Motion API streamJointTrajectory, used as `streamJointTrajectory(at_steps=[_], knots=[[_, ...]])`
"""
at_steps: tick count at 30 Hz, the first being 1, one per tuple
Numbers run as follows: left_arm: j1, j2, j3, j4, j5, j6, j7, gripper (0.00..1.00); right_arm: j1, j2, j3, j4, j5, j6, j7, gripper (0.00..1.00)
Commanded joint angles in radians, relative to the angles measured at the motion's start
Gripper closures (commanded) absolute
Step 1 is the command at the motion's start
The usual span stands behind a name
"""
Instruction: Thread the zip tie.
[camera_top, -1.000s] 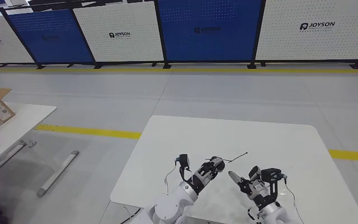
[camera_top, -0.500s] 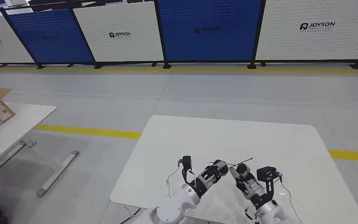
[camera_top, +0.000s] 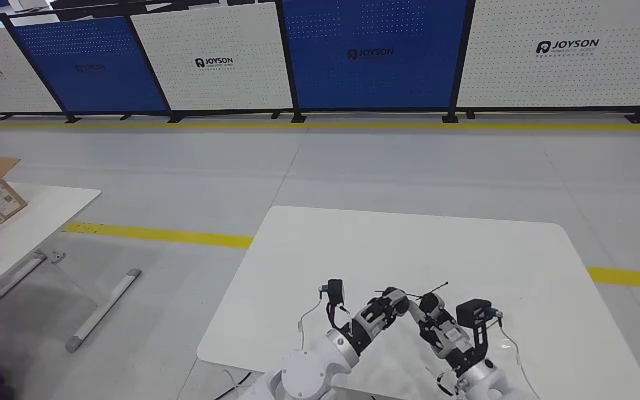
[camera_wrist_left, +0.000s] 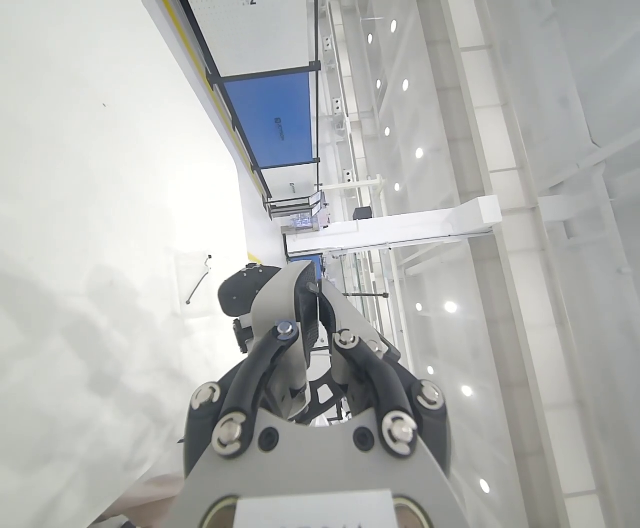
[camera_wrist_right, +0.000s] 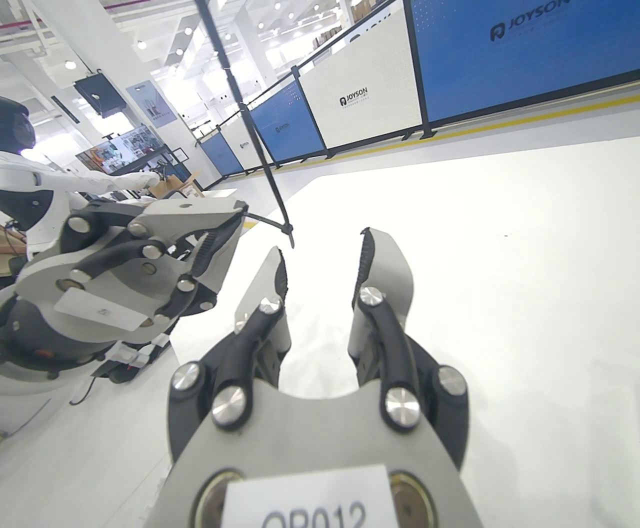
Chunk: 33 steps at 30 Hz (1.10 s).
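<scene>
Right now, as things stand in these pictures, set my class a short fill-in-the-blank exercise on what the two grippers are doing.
1. The left gripper is shut on a thin black ___.
2. The right gripper holds nothing, and its jaws are ___.
3. Both grippers are over a ___ table.
Missing words: zip tie; open; white.

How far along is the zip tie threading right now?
Done: left gripper is shut on the thin black plastic zip tie, holding it above the white table. In hand: open right gripper sits close to its head. Left: gripping the strap and, as far as I can tell, the threading itself.
</scene>
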Motion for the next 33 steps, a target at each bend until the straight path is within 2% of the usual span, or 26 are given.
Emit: streamJointTrajectory(at_steps=[1,6,10,14,17,26,29,31,33], knots=[[0.001,0.000,0.001,0.000,0.003,-0.001,0.001,1.00,-0.002,0.000,0.002,-0.002,0.001,-0.003,-0.008,0.69],[0.004,0.000,0.005,0.001,0.009,-0.005,0.002,1.00,-0.006,0.000,0.004,-0.007,0.001,-0.005,-0.014,0.71],[0.007,0.001,0.007,-0.001,0.014,-0.007,0.000,1.00,-0.007,0.000,0.004,-0.008,0.001,-0.003,-0.014,0.80],[0.008,0.002,0.007,-0.002,0.018,-0.006,-0.002,1.00,-0.005,0.000,0.002,-0.008,-0.002,0.000,-0.012,0.80],[0.006,0.002,0.008,0.000,0.019,-0.003,-0.002,1.00,-0.005,-0.001,-0.001,-0.008,-0.005,0.004,-0.011,0.85],[0.004,0.002,0.013,0.003,0.024,-0.003,-0.003,1.00,-0.002,-0.001,-0.005,-0.008,-0.011,0.010,-0.001,0.82],[0.003,0.002,0.014,0.004,0.026,-0.002,-0.003,1.00,-0.002,-0.001,-0.005,-0.008,-0.012,0.010,-0.001,0.86],[0.003,0.002,0.014,0.004,0.026,-0.002,-0.002,1.00,-0.003,-0.001,-0.005,-0.009,-0.012,0.012,-0.002,1.00],[0.002,0.002,0.014,0.003,0.026,-0.003,-0.001,1.00,-0.003,-0.001,-0.005,-0.009,-0.010,0.014,-0.004,1.00]])
